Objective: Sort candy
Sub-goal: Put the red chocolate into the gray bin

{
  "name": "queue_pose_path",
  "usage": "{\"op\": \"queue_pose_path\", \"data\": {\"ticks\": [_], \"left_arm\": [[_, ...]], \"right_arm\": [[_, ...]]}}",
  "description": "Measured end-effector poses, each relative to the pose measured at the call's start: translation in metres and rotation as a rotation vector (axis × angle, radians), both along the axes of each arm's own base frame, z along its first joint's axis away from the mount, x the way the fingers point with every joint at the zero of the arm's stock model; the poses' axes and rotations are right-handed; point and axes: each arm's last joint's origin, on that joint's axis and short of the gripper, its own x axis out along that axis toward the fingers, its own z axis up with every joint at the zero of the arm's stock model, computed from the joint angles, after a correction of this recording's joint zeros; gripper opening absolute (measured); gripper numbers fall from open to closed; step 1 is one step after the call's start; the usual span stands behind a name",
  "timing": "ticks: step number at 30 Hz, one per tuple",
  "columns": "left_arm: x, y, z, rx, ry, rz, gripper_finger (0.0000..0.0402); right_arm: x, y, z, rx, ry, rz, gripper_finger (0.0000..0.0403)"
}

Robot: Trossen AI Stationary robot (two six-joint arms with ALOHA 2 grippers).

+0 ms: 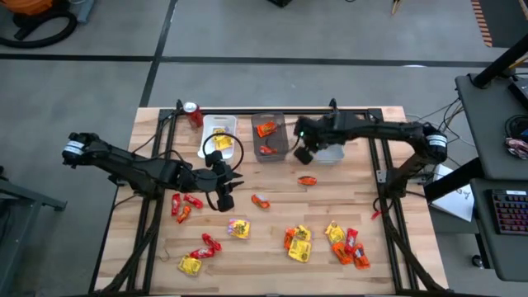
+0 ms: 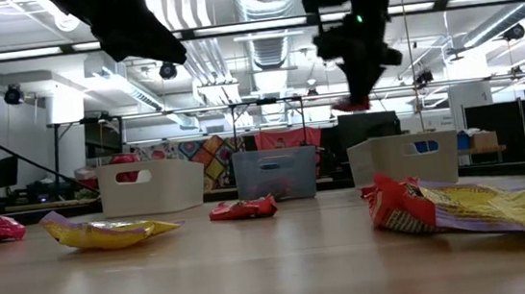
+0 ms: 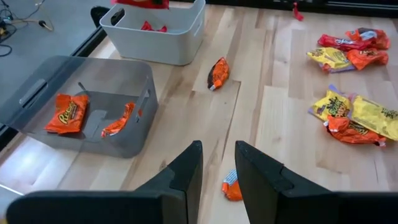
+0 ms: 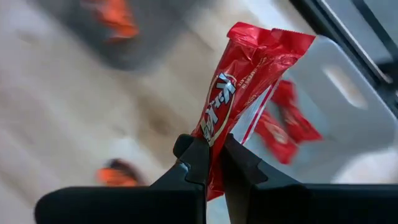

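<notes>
Your right gripper pinches a red candy by its lower end, above the white bin. It's light, crinkly and slippery; keep hold of the flat seam. Left gripper hovers slightly open, empty.

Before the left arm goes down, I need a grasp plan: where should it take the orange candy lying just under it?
Grip the orange candy across its narrow middle, coming straight down from above. It lies flat on the table with bare wood on every side, and the left gripper hangs open almost over it.

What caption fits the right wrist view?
Right gripper pinching a red KitKat packet above a white bin.
</notes>
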Motion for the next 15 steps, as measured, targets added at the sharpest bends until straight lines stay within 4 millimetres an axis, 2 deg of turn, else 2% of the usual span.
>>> {"op": "queue_pose_path", "data": {"ticks": [7,12,15], "left_arm": [[0.000,0.000,0.000,-0.004,0.001,0.003,0.0079],[0.000,0.000,0.000,-0.004,0.003,0.003,0.0079],[0.000,0.000,0.000,-0.004,0.003,0.004,0.0079]], "right_arm": [[-0.038,-0.040,-0.034,0.031,0.113,-0.203,0.0020],[-0.055,-0.050,-0.059,0.052,0.152,-0.281,0.0020],[-0.062,-0.052,-0.068,0.022,0.187,-0.324,0.0020]]}}
